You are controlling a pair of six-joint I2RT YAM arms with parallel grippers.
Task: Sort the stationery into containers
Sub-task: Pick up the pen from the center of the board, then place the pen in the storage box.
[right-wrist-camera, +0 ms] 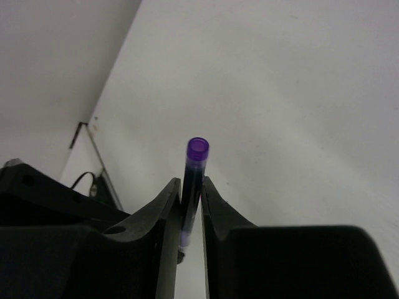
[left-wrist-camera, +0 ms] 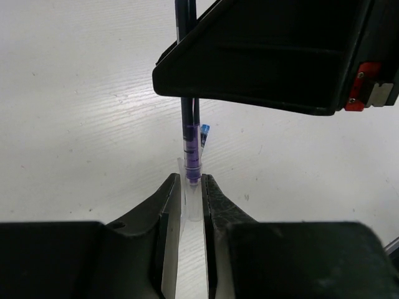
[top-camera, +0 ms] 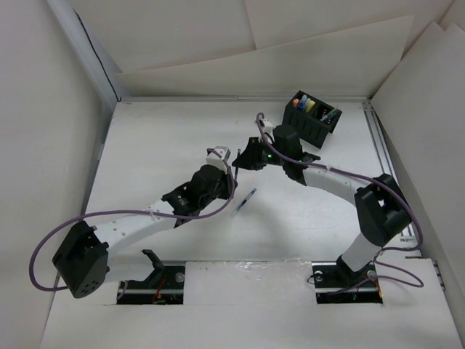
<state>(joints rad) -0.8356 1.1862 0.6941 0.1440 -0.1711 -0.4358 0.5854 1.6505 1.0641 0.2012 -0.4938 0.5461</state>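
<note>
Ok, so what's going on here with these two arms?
Both grippers are shut on one purple pen, held over the table: the left gripper pinches its clear end, the right gripper its dark barrel. A blue pen lies on the table, and the black organiser at the far right already holds several.

Pens (top-camera: 308,106) in organiser (top-camera: 311,131), far right.
</note>
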